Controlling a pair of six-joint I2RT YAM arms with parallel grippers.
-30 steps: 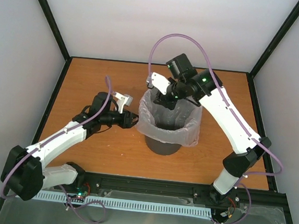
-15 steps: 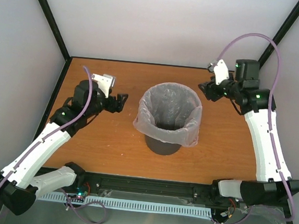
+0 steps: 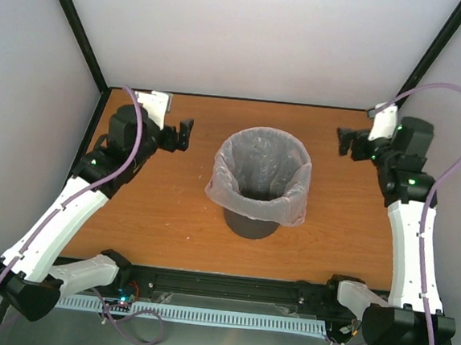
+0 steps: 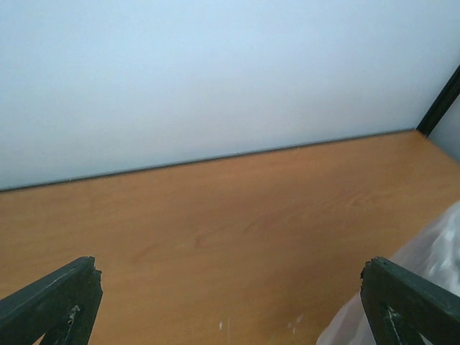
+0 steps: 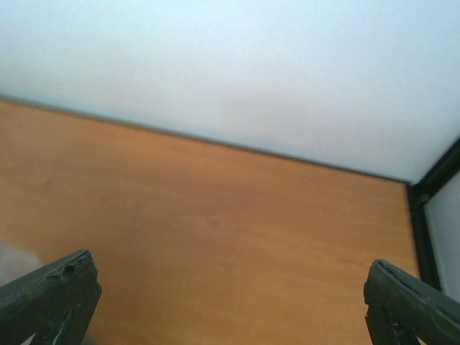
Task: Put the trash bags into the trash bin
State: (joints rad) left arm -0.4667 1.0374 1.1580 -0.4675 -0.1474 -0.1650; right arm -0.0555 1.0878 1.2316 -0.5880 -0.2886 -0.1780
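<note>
The left pincer (image 3: 184,134) hangs spread wide and empty, off to the left of the trash bin (image 3: 250,224). The right pincer (image 3: 347,141) gapes too, holding nothing, to the bin's right. The translucent trash bag (image 3: 295,201) lines the bin, its edge folded out over the rim, mid-desk (image 3: 162,215).

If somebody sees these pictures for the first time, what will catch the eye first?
First comes the dark grey trash bin in the middle of the wooden table, with the translucent trash bag lining it and folded out over its rim. Next come the two arms, one on each side. The left gripper and the right gripper both have open, empty fingers and are well clear of the bin.
</note>
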